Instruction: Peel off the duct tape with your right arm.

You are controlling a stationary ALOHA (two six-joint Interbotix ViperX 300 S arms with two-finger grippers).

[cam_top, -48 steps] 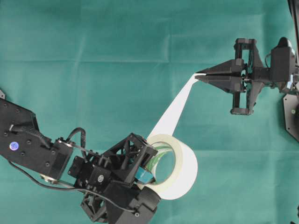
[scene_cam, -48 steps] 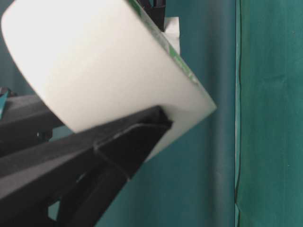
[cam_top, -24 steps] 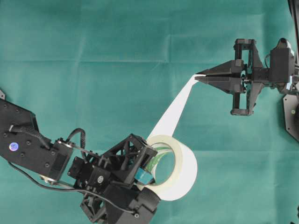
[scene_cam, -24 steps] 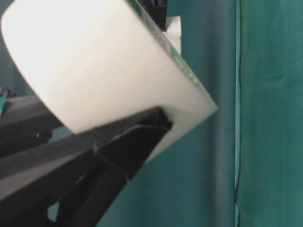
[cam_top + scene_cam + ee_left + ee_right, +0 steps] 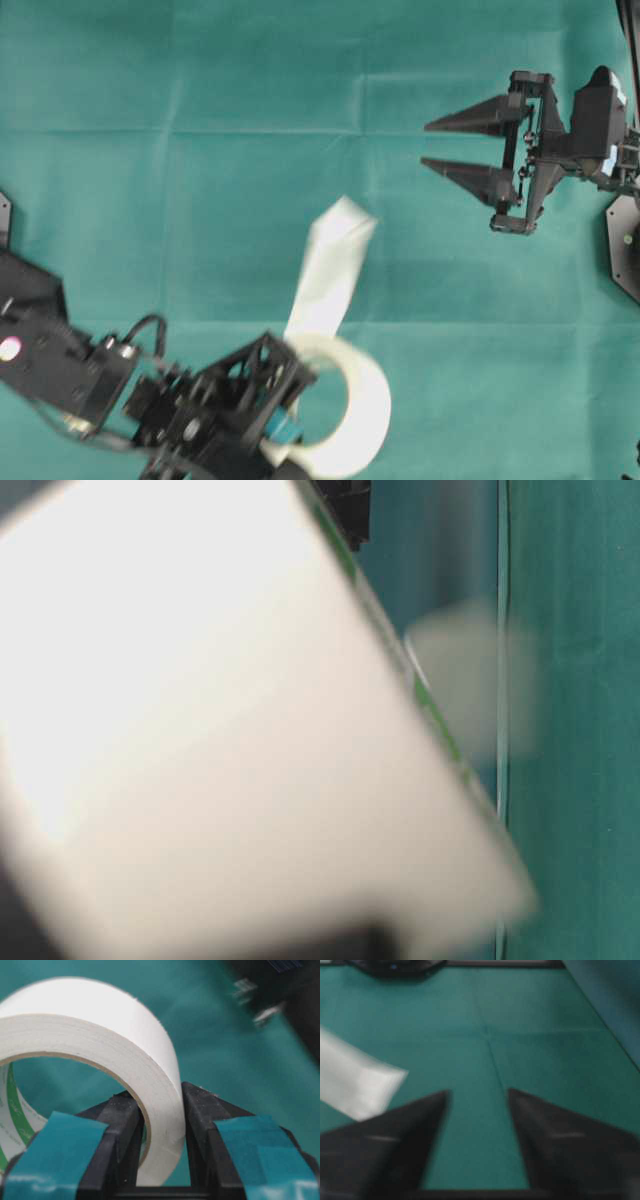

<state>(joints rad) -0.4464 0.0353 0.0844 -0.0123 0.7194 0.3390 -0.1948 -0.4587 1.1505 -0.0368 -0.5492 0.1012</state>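
Overhead: the right gripper [image 5: 427, 143] stands parted and empty, well apart from the duct tape [image 5: 350, 400], whose loose strip [image 5: 330, 270] hangs blurred above the green cloth [image 5: 200, 120]. The freed strip may fold back and stick to the roll. The left gripper [image 5: 285, 425] sits partly cut off at the frame's bottom edge.

Table level: the roll fills the frame, blurred; little else is readable.

Left wrist: both teal-patched fingers [image 5: 120, 1125] clamp the roll's wall.

Right wrist: two dark fingers [image 5: 395, 1135] spread wide, with nothing between them; the strip end [image 5: 365, 1085] floats off to one side.
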